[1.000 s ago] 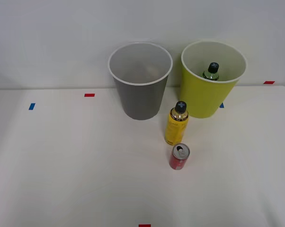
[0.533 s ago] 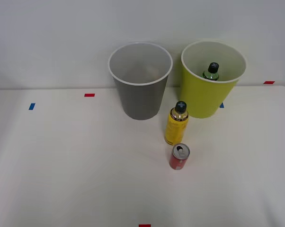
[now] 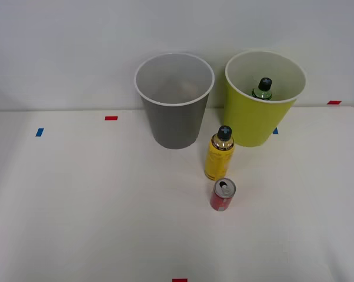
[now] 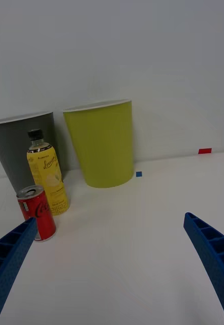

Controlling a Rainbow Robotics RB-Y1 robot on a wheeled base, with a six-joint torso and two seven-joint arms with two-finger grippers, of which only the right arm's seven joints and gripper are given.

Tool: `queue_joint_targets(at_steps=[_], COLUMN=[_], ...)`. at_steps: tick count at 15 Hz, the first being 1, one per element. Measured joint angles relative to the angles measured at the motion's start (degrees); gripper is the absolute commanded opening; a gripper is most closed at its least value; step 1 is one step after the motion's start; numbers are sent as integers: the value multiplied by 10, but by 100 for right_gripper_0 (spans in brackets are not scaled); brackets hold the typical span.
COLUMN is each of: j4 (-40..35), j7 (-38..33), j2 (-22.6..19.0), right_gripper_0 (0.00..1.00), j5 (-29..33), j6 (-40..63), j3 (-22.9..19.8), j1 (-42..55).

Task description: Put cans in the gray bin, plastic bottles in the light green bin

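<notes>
My pincer (image 4: 109,274) is spread wide & empty, well above the table (image 3: 77,205), so I can line up on red can (image 4: 36,212) beside yellow bottle (image 4: 47,179).

Glossy metal can (image 3: 222,195), matt table (image 3: 77,205)

It looks like a lab test bench: a plain white table (image 3: 77,205) against a bare pale wall (image 3: 65,47), with small red tape marks (image 3: 111,118) and blue tape marks (image 3: 39,132) stuck on it as position markers.
</notes>
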Motion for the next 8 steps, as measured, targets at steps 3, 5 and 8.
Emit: queue_joint_targets(at_steps=[3, 5, 8], j4=[0, 0, 0], j7=[0, 0, 0], j2=[0, 0, 0], right_gripper_0=[100, 100, 100], j5=[0, 0, 0], j6=[0, 0, 0], j3=[0, 0, 0], j1=[0, 0, 0])
